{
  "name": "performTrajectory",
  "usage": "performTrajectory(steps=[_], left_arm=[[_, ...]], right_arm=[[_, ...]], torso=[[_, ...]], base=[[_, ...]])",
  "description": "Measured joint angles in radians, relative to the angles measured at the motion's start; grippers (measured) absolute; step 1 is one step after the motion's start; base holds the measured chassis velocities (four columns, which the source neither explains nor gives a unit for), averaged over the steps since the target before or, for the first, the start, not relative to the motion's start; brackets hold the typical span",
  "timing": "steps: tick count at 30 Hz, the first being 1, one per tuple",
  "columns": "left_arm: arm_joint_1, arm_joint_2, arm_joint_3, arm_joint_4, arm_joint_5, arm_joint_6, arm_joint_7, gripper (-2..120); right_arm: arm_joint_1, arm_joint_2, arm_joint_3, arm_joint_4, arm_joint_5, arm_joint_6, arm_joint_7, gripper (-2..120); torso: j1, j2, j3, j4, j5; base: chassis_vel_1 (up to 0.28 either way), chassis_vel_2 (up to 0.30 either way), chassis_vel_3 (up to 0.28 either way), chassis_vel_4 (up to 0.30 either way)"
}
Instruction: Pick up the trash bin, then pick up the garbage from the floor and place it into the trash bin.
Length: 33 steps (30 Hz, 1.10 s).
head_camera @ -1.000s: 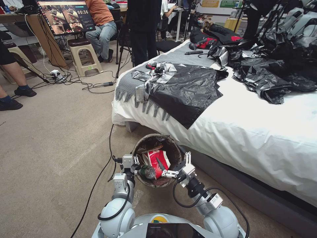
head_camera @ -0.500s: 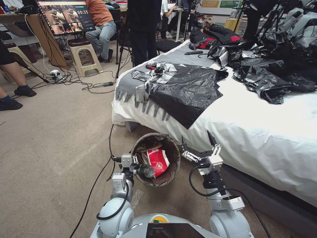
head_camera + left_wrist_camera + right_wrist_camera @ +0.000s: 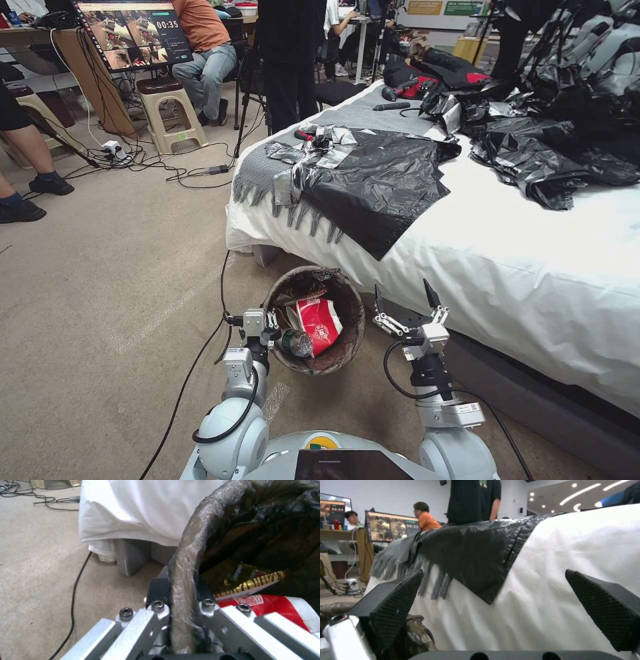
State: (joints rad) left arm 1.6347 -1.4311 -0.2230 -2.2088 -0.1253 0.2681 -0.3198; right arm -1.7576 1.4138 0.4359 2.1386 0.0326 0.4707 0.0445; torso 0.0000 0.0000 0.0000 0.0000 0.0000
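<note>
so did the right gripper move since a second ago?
Yes. The right gripper, open, left the trash bin mouth and swung right toward the bed; it now sits beside the rim.

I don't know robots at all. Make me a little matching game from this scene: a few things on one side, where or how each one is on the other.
1. left gripper
2. right gripper
3. red-and-white paper cup
4. black plastic bag

a. spread on the white bed
b. open, beside the trash bin
c. lying inside the bin
d. clamped on the bin's rim

Pairs: 1-d, 2-b, 3-c, 4-a
</note>
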Motion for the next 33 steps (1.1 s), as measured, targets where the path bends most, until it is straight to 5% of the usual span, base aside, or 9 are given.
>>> performTrajectory(steps=[33], left_arm=[[0.001, -0.003, -0.013, -0.014, -0.003, 0.001, 0.001, 3]], right_arm=[[0.032, -0.003, 0.020, -0.025, 0.018, -0.013, -0.003, 100]], torso=[[0.000, 0.000, 0.000, 0.0001, 0.0000]], base=[[0.072, 0.072, 0.074, 0.069]])
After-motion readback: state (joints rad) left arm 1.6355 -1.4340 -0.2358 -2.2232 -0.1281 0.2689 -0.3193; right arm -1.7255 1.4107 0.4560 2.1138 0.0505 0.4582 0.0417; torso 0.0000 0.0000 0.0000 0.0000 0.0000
